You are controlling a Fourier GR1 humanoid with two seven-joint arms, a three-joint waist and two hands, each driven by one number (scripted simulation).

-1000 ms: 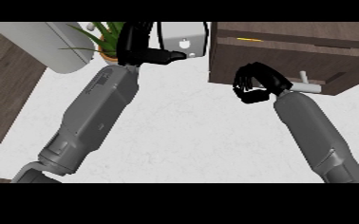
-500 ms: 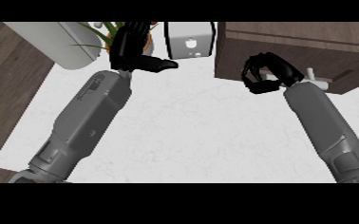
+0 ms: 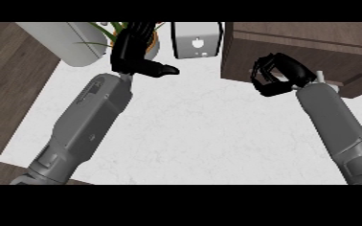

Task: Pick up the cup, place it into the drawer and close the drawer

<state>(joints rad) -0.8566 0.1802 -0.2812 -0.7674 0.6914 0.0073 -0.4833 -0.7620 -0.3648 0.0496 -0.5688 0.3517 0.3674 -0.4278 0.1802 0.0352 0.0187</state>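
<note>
The surface [image 3: 191, 129] under both forearms looks like pale marble, smooth with faint grey veining and a matt finish. Beyond the right hand [image 3: 279, 74], the drawer unit [image 3: 297, 43] shows dark brown wood grain. Both hands look like glossy black plastic, the left hand [image 3: 134, 52] too; the forearms are matt grey. Beside the left hand, a white box [image 3: 197, 40] looks smooth.

A white marbled counter [image 3: 198, 134] carries a dark brown wooden drawer unit [image 3: 297, 43] and green plant leaves [image 3: 113, 28].
</note>
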